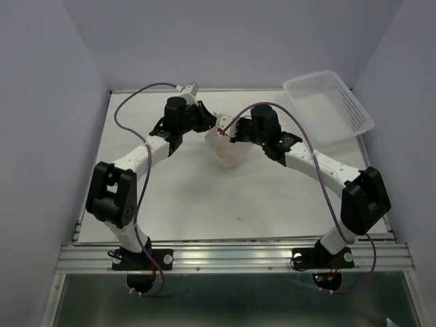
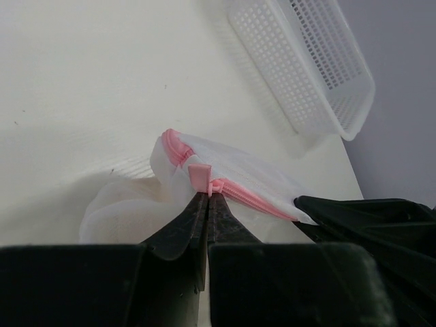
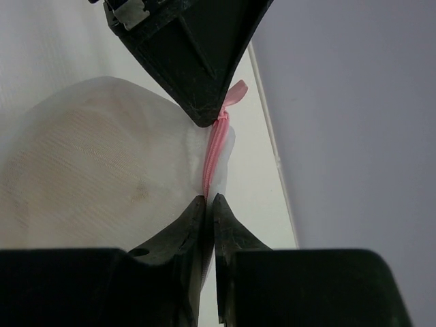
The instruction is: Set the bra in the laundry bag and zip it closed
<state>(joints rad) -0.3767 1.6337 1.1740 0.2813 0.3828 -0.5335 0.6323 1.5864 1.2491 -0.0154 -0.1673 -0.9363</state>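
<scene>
Left claw, right claw each clamped on one laundry bag rim; one basket stands apart.

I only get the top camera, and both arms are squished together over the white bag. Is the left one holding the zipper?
Observer: Yes. The left wrist view shows the left gripper shut on the pink zipper pull of the laundry bag.
Operator: What's the right one doing?
Observer: In its own wrist view, the right gripper is pinched shut on the bag's pink zipper rim, just below the left gripper's tip.
Operator: Is the bra inside?
Observer: A peach shape shows through the mesh in the right wrist view, and that is the bra.
</scene>
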